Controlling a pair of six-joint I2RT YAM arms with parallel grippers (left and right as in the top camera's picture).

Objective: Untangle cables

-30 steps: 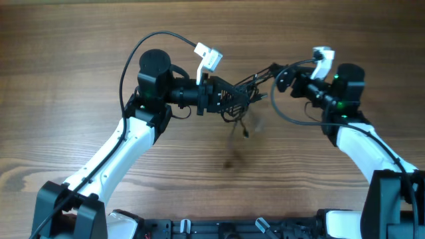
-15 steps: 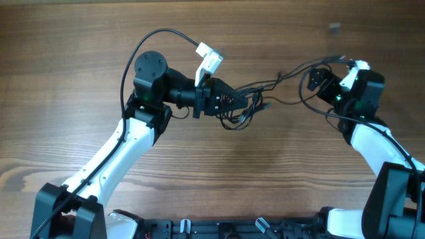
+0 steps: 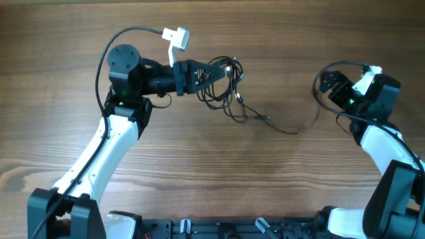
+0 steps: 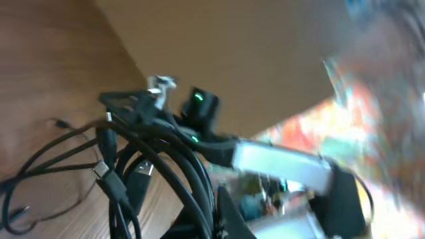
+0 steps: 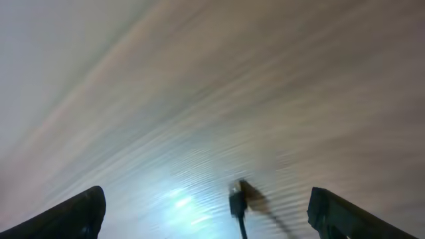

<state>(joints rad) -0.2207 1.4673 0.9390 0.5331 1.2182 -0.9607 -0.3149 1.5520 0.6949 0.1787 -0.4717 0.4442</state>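
Our left fingers (image 3: 201, 74) are clamped on the knotted bundle of cables (image 3: 222, 72), gripping it at its left side. The loops stick out past the fingertips towards the right edge of the desk (image 3: 199, 172). In the left wrist view the same cables (image 4: 186, 172) arc up close to the lens, with two small plugs (image 4: 109, 180) hanging among them. That picture is blurred, so we cannot tell how the cords cross.

Our right fingers (image 3: 327, 81) are spread wide and hold nothing. In the right wrist view one finger sits at each lower corner of the picture. A single plug end (image 5: 238, 198) lies on the desk between them, touching neither.

The bundle hangs over the middle of the desk. One loose strand (image 3: 279, 127) drops from it onto the desk. It runs towards the right edge and curls up near our right fingers, apart from them. Our right arm (image 3: 378, 136) stands close to the right edge.
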